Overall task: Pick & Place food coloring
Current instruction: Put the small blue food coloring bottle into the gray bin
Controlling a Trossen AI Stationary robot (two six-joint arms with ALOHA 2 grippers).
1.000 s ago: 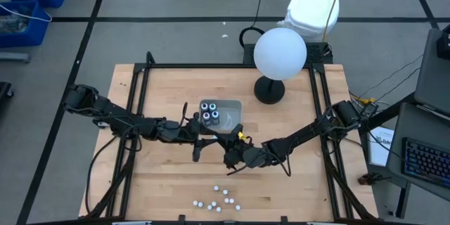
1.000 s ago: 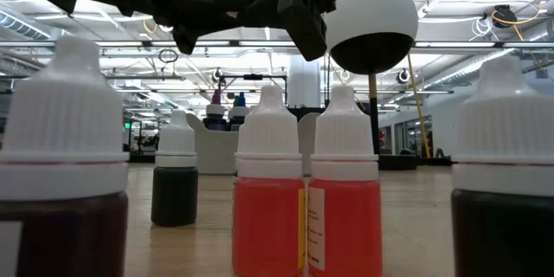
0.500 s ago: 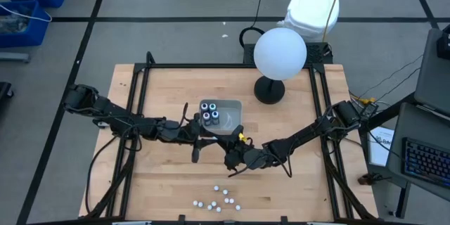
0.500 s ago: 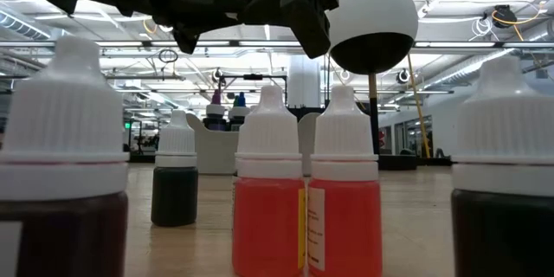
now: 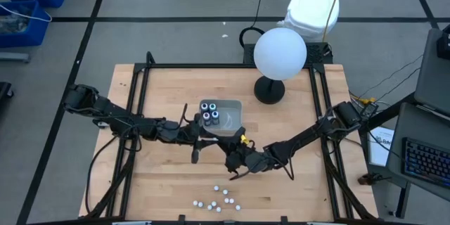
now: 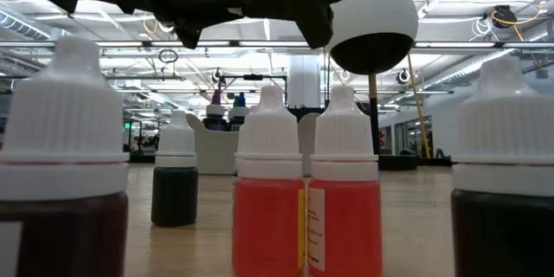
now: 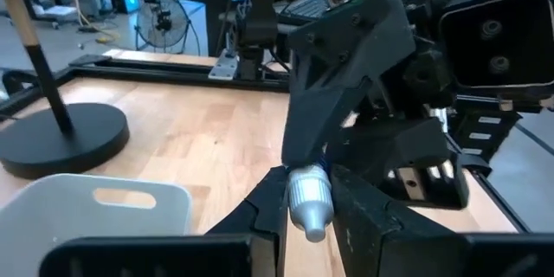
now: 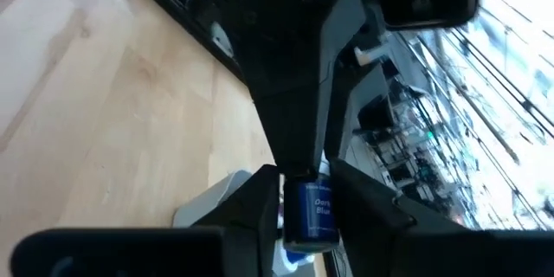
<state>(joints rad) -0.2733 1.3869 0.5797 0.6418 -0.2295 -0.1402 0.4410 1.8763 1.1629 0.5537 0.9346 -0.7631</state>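
Midway over the bench (image 5: 169,176), just near of the grey tray (image 5: 230,110), both hands meet on one dark blue food coloring bottle (image 8: 309,214). The left hand (image 7: 305,216) clamps its white cap (image 7: 309,199); the right hand (image 8: 305,212) flanks its labelled body, grip uncertain.

Dark-blue food coloring bottle (image 8: 309,215) between fingers, white-capped bottles (image 5: 218,200) on table

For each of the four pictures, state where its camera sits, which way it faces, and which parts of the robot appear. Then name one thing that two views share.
High view: overhead, facing down; both arms, grey tray.
Low view: table-top height, facing level across bottles; arms overhead.
Left wrist view: behind the left gripper, which grips a white cap.
Right wrist view: behind the right gripper, around the dark blue bottle.
Shared: both wrist views show the same bottle, held from opposite ends.
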